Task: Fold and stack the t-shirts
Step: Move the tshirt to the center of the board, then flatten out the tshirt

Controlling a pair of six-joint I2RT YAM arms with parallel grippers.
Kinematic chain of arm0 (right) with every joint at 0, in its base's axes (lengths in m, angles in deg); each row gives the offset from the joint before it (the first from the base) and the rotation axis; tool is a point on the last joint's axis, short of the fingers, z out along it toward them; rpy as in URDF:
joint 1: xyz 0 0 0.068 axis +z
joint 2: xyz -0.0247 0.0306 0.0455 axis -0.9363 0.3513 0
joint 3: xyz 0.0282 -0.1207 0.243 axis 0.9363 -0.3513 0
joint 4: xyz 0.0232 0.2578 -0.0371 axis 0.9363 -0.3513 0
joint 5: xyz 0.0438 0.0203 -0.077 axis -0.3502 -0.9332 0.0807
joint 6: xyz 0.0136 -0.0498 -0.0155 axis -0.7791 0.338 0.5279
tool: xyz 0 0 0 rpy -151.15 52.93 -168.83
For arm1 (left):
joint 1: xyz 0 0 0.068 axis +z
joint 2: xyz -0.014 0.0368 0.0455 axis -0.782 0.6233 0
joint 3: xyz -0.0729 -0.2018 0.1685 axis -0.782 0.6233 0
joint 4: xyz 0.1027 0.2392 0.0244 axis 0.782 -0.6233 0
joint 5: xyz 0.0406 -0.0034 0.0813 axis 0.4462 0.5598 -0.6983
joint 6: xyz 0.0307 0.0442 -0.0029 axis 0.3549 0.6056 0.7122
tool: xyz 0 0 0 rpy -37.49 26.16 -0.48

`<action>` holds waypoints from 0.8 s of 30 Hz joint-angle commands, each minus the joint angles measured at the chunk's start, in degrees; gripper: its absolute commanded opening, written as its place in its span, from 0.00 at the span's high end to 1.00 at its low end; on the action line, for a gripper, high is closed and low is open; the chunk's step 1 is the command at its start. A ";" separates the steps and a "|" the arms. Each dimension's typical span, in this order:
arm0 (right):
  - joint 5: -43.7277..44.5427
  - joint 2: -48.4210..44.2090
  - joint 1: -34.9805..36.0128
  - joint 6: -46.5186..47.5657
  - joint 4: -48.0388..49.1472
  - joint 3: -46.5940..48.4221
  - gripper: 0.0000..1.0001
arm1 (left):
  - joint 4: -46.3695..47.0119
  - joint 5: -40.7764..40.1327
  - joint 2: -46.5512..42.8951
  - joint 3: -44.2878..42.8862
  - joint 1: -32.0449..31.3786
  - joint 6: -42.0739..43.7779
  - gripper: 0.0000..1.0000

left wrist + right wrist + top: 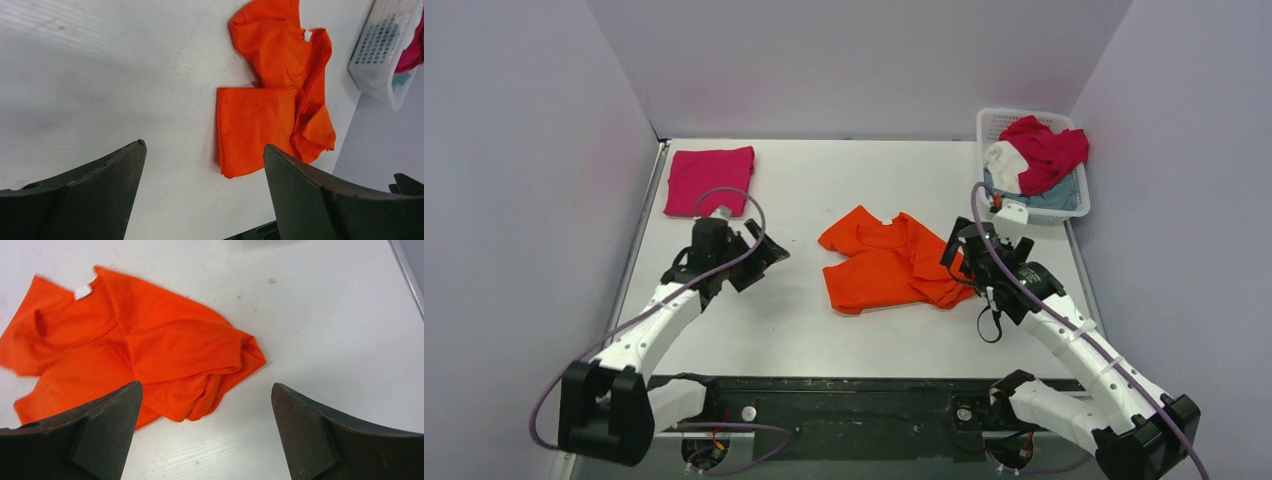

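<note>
grey-blue tee (1056,198) mostly buried

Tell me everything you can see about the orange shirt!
The orange t-shirt is bright, soft-looking cloth with short sleeves and a small white tag at the neck. It lies crumpled and partly folded over itself in the middle of the white table, not neatly folded yet. Its right side is bunched up. The right hand is open over that bunched edge, gripping nothing.

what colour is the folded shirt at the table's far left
The folded shirt is plain magenta-pink, clearest in the top external view.
</note>
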 commanded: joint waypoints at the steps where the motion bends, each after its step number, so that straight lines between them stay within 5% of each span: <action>1: -0.59 5.19 6.45 6.03 -1.89 4.15 0.04 | 6.54 -0.77 13.49 -12.08 -8.27 4.67 0.02; 10: -2.65 29.33 7.54 -0.99 -2.88 17.56 0.14 | -3.72 -3.86 44.47 -37.74 -16.14 12.44 0.01; 19: -0.53 45.90 7.76 -2.36 -3.57 26.70 0.22 | -6.68 -5.69 57.02 -46.56 -20.05 13.08 0.07; 23: 3.01 50.07 7.29 -2.61 -3.98 28.21 0.27 | -6.47 -5.78 60.47 -48.96 -20.73 12.18 0.22; 24: 3.20 50.81 6.98 -2.85 -3.96 28.08 0.28 | -6.52 -5.82 60.94 -49.32 -20.95 12.07 0.35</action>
